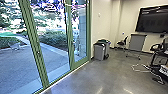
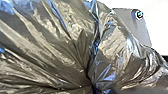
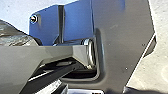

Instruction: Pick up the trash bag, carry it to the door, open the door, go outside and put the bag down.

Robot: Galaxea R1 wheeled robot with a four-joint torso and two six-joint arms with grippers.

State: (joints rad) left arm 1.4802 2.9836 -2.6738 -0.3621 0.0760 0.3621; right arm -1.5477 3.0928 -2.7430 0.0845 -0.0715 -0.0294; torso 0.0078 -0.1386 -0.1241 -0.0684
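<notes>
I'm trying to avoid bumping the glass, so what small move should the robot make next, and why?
Probably a slow, slight turn left, towards the green door frame: it stands left of centre in the head view, with the paved yard beyond the glass, and the trash bag bulges large before the left wrist camera.

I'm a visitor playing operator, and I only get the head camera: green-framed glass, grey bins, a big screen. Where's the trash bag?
Observer: Right up close to the left wrist camera: a shiny, crumpled trash bag.
Operator: Is it hanging loose and smooth, or bunched up?
Observer: Bunched. Its folds run together into one tight, dark gather.
Operator: Fun! And what does the other arm's camera see?
Observer: A bit of crinkled plastic, probably the same bag, with pale floor beyond the robot's own parts.
</notes>
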